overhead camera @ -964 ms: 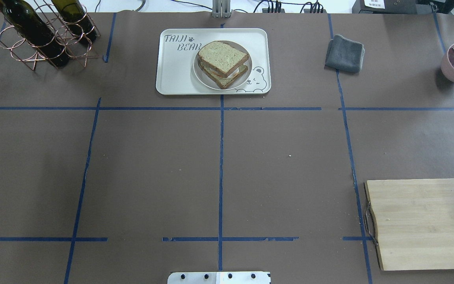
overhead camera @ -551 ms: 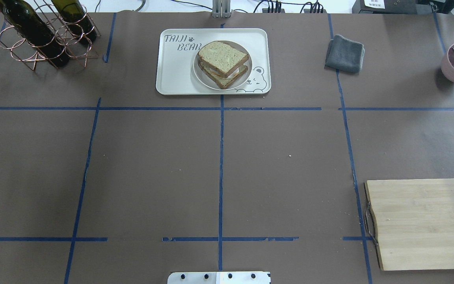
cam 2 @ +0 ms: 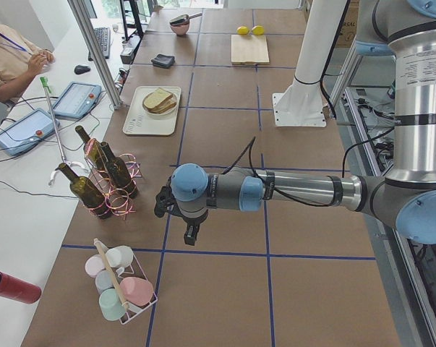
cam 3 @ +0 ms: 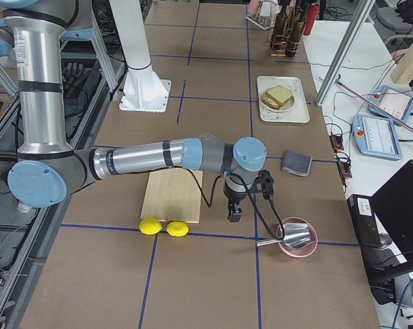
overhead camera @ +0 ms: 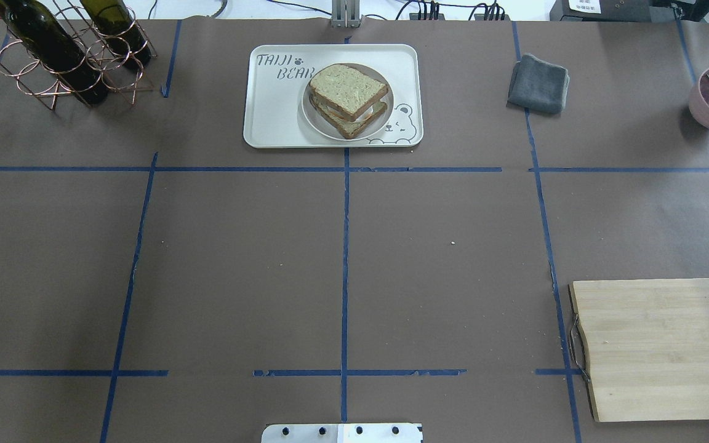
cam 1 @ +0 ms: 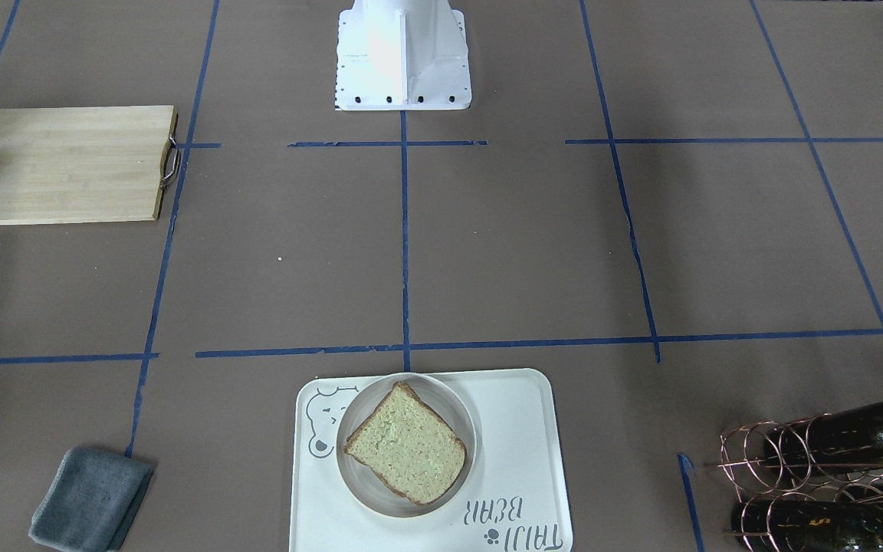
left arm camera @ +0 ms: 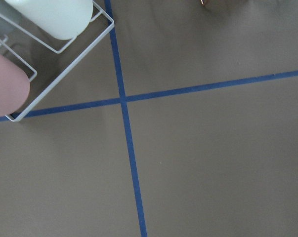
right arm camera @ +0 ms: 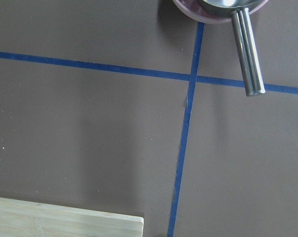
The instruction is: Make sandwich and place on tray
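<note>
We can't tell whether the left gripper point(cam 2: 191, 234) or right gripper point(cam 3: 233, 212) is apart or together; the sandwich point(overhead camera: 348, 98) sits on the tray point(overhead camera: 274, 120), well apart from both, so the risk is a swing clipping the nearby bottle rack point(cam 2: 109, 182) or bowl point(cam 3: 298, 241).
</note>
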### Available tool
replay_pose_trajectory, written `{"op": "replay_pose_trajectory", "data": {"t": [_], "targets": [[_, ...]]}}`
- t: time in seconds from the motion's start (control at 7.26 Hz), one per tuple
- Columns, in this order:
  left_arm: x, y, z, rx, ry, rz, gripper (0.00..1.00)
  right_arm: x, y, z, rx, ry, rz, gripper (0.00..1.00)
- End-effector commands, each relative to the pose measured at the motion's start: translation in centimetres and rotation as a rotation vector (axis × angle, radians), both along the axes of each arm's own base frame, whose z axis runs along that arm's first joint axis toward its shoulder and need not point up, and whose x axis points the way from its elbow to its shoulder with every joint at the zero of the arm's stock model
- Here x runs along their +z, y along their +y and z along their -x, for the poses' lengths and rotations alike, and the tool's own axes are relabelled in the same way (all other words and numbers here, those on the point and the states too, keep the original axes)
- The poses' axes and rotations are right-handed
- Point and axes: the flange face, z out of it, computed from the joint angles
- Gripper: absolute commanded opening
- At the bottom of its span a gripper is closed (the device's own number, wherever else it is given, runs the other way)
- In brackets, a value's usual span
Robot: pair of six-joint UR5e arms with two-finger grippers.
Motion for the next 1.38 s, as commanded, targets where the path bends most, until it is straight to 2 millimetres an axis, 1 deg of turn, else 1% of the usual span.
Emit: {"op": "replay_pose_trajectory", "data": {"t": [0.0,0.14,0.28,0.41,0.69,0.83,0.96,1.1,1.24], "targets": [[0.4,-0.4,0.4,-0.002,-0.077,-0.019,1.0,0.0,-0.1,0.2,-0.002,0.0,0.001,1.0],[0.8,-0.6,0.3,0.0,-0.079,-0.002,1.0,0.0,-0.1,0.2,-0.002,-0.005,0.001,1.0],[1.3,-0.2,0.3,0.002,-0.078,0.043,1.0,0.0,0.0,0.2,-0.002,-0.008,0.002,1.0],[1.1,0.1,0.4,0.005,-0.079,0.122,1.0,0.0,0.0,0.2,-0.002,-0.008,0.002,1.0],[1.0,0.3,0.5,0.003,-0.08,0.135,1.0,0.1,0.0,0.2,-0.001,-0.008,0.005,1.0],[0.5,0.3,0.5,0.002,-0.082,0.125,1.0,0.0,0.0,0.2,-0.001,-0.008,0.004,1.0],[0.3,0.2,1.0,0.0,-0.14,0.107,1.0,0.0,0.0,0.3,-0.003,-0.006,0.002,1.0],[-0.4,0.4,1.3,-0.002,-0.174,0.101,1.0,0.0,0.0,0.3,-0.003,-0.008,0.002,1.0],[0.5,0.5,1.3,-0.001,-0.173,0.116,1.0,-0.1,0.0,0.4,-0.005,-0.008,0.001,1.0]]}}
